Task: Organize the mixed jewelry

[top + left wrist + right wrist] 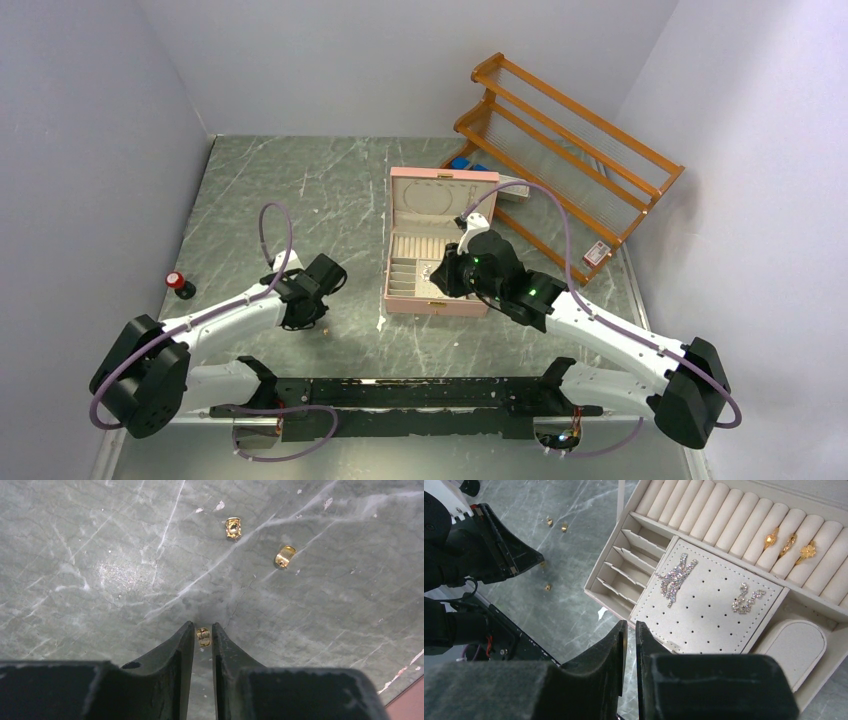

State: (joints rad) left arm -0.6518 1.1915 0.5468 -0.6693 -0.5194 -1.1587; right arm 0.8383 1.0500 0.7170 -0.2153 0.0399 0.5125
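While three gold rings (787, 544) are sitting in the jewelry box (440, 300), the left fingers (203, 639) are open slightly around one gold earring (203, 636) on the surface (100, 580), three more (233, 528) are waiting, and the right fingers (629, 630) are hanging nearly closed, empty.

The left wrist camera looks straight down on a grey-green marble table (100, 570) veined with white. The left gripper (203, 636) sits low over it, its two black fingers (175, 655) standing close together with a small ribbed gold piece lying in the narrow gap at their tips. Two more gold pieces lie farther off on the bare stone, apart from each other: a gold earring (233, 528) and, to its right and slightly nearer, a ribbed gold band (285, 556) lying tilted.
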